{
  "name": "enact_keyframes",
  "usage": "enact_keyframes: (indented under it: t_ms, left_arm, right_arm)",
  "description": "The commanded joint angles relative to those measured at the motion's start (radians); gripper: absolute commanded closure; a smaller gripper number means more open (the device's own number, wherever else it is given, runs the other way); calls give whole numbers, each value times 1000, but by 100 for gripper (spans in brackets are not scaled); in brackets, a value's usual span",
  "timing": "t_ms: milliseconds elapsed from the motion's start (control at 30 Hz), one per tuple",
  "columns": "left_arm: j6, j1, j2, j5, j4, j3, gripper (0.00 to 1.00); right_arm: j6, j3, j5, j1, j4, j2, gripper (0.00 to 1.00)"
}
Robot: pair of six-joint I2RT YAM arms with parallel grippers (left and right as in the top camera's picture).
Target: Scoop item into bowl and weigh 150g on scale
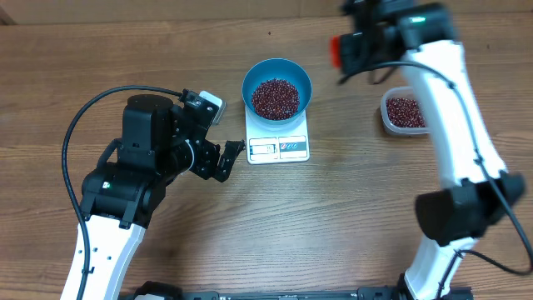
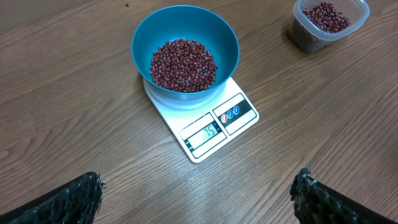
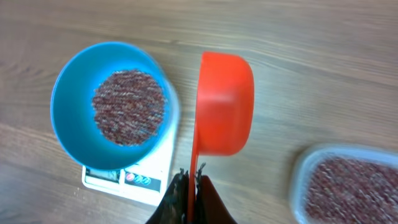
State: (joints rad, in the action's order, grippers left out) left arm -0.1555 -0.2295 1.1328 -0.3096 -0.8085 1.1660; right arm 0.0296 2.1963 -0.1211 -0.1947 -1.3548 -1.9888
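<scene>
Wooden tabletop [image 1: 333, 217]: scale [image 1: 278, 148] at centre, bowl [image 1: 276, 67] on it, beans [image 1: 275, 98] heaped inside. Tub [image 1: 386, 112] well right. Right fingers [image 3: 211, 202] pinch scoop [image 3: 224, 102] handle, between bowl and tub. Left fingers [image 2: 81, 196] spread, idle. Step: moving scoop to tub; next, scoop more beans.

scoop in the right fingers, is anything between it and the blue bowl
Nothing visible. The right fingers are shut on the orange scoop, which hangs beside the blue bowl with only bare table between them. The clear tub is on its other side, and the open left fingers sit left of the scale.
</scene>
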Motion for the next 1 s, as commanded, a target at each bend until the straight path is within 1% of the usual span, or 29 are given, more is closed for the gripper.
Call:
enact_keyframes:
  t_ms: [0, 233, 300, 433, 500, 600, 767, 867, 967]
  left_arm:
    - [18, -6, -7, 4, 0, 18, 0]
    - [18, -6, -7, 4, 0, 18, 0]
    - [18, -6, -7, 4, 0, 18, 0]
    - [18, -6, -7, 4, 0, 18, 0]
    - [18, -6, -7, 4, 0, 18, 0]
    - [18, -6, -7, 4, 0, 18, 0]
    - [18, -6, -7, 4, 0, 18, 0]
    - [18, -6, -7, 4, 0, 18, 0]
    - [18, -6, -7, 4, 0, 18, 0]
  right_arm:
    - [6, 38, -36, 97, -59, 74, 96]
    - [33, 35, -3, 271, -205, 71, 96]
    - [78, 28, -4, 311, -254, 61, 96]
    - [84, -63, 27, 357, -239, 55, 96]
    - [95, -135, 30, 379, -189, 55, 96]
    - [162, -258, 31, 395, -91, 55, 96]
    - [177, -474, 41, 400, 119, 53, 96]
    - [213, -549, 42, 400, 200, 49, 96]
    - [214, -591, 52, 400, 260, 47, 96]
